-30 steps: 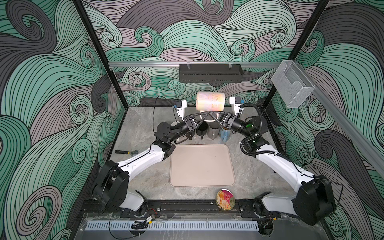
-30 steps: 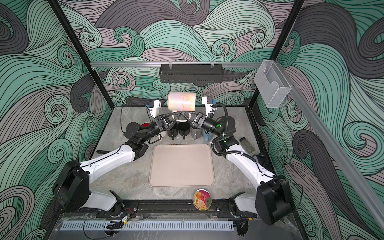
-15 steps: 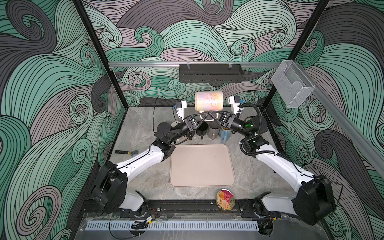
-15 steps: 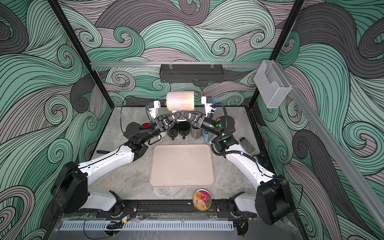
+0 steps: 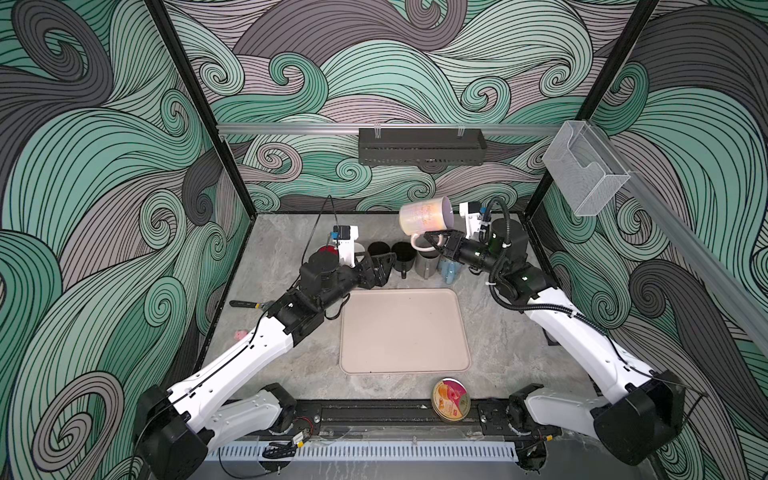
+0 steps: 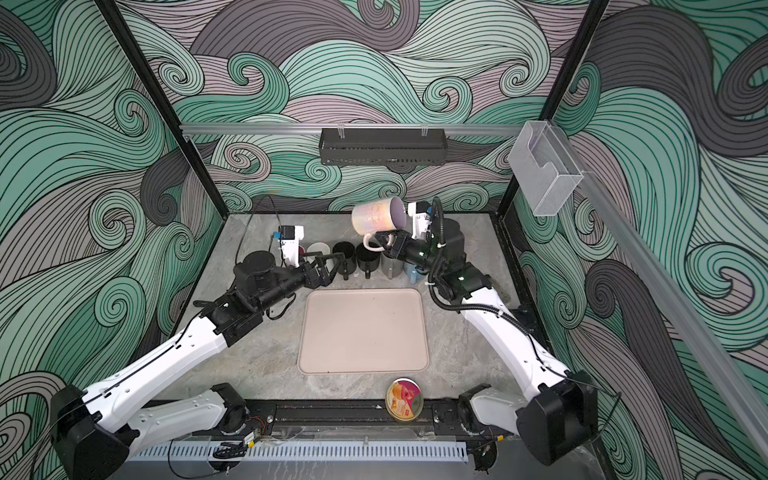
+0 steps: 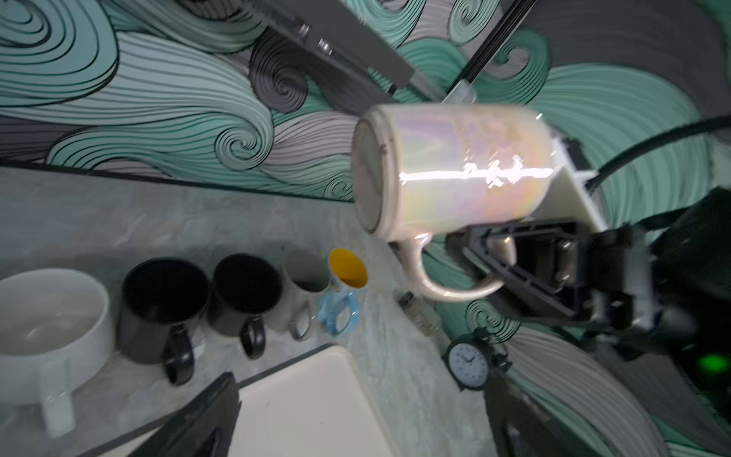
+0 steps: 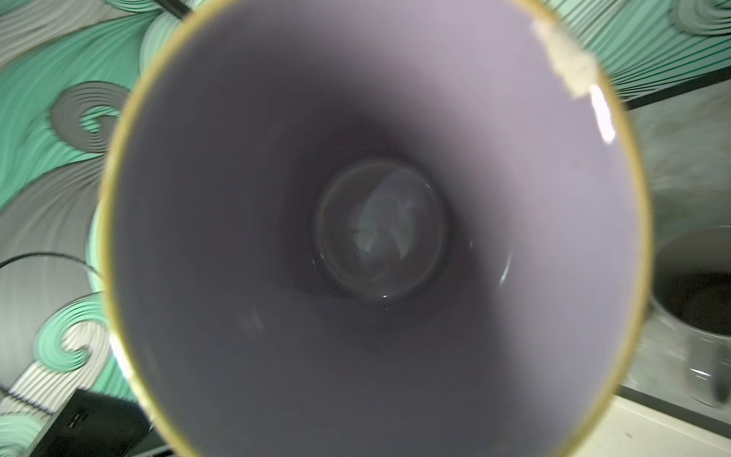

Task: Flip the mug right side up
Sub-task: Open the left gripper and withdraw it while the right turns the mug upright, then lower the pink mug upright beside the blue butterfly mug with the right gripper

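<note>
Tray (image 5: 403, 328): flat, matte beige, rounded corners, lying on the grey marbled surface (image 5: 282, 245).
Left claw (image 5: 380, 268): jaws wide, holding nothing, high above the row of upright mugs (image 5: 403, 253).
Right claw (image 5: 434, 241): pinched on the handle loop of the mug (image 5: 422, 216), which it holds in the air above that row.
Mug: glossy pearlescent cylinder, lilac inside, thin gilt rim. Long axis near horizontal, mouth toward the right wrist camera, base toward the left arm, handle hanging below.
</note>
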Robot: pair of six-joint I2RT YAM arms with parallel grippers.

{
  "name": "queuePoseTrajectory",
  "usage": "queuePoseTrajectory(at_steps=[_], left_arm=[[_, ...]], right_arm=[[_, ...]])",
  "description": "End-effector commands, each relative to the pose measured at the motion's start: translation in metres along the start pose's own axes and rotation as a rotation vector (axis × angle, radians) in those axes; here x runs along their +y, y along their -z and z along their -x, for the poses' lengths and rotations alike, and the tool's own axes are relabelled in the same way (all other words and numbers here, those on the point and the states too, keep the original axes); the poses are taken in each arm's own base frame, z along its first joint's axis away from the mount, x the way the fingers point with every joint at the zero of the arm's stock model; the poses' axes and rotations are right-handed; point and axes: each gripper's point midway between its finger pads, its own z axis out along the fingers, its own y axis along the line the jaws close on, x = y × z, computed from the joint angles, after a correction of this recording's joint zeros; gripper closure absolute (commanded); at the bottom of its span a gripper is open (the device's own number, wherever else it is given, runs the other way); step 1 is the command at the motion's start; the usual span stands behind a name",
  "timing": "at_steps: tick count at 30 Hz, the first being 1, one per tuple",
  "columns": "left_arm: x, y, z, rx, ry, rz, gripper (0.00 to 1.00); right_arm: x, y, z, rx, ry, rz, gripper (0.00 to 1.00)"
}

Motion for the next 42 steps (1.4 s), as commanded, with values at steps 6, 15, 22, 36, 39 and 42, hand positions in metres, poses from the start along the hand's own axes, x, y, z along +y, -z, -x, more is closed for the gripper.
queuePoseTrajectory(at_steps=[6, 15, 22, 36, 39, 42], left_arm=[[0.025, 0.012, -0.024, 0.084, -0.167, 0.114, 0.04], [0.031, 0.014, -0.03, 0.095, -0.191, 0.129, 0.04], [0.035, 0.018, -0.032, 0.082, -0.188, 0.137, 0.04], [0.039, 0.023, -0.032, 0.064, -0.194, 0.155, 0.04], [0.039, 0.022, -0.031, 0.063, -0.195, 0.156, 0.04], [0.04, 0.021, -0.032, 0.065, -0.192, 0.159, 0.04]], right_arm=[[-0.081, 0.045, 0.01, 0.037, 0.177, -0.537, 1.0], [-0.133, 0.087, 0.039, 0.021, 0.319, -0.901, 1.0], [-0.171, 0.075, 0.044, 0.095, 0.326, -0.979, 1.0], [-0.216, 0.066, 0.044, 0.114, 0.24, -0.972, 1.0], [-0.227, 0.063, 0.041, 0.134, 0.229, -0.978, 1.0], [-0.237, 0.059, 0.038, 0.153, 0.217, -0.985, 1.0]])
